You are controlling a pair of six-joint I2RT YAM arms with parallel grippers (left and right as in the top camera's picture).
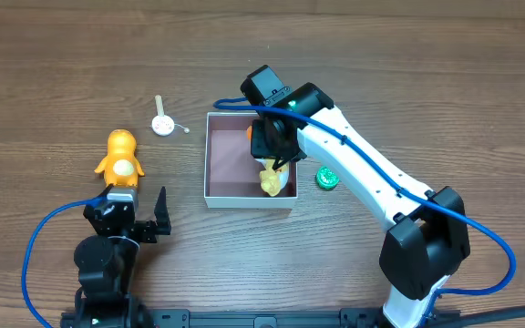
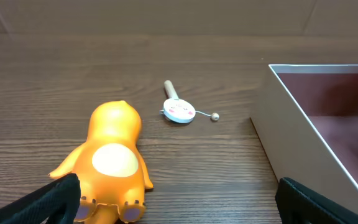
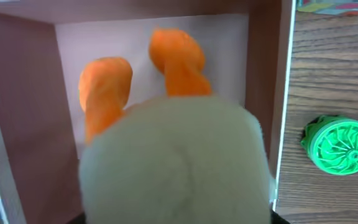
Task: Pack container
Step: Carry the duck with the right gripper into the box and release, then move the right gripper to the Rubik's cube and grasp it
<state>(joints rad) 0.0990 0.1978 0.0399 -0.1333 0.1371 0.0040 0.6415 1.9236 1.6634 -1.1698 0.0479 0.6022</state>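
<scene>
The container [image 1: 229,169] is a square white-walled box with a mauve floor at the table's middle; it also shows in the left wrist view [image 2: 297,146] and the right wrist view [image 3: 23,93]. My right gripper [image 1: 272,150] is over the box's right side, opening around a cream plush toy with orange feet [image 1: 272,180]. The plush [image 3: 173,162] hangs down inside the box and hides the fingertips. My left gripper [image 1: 137,210] is open and empty, just in front of an orange figure toy [image 1: 121,157] lying on the table [image 2: 114,158], left of the box.
A small white round rattle with a wooden handle [image 1: 162,123] lies behind the orange figure [image 2: 179,110]. A green ribbed disc [image 1: 326,178] sits on the table just right of the box [image 3: 340,144]. The table is dark wood.
</scene>
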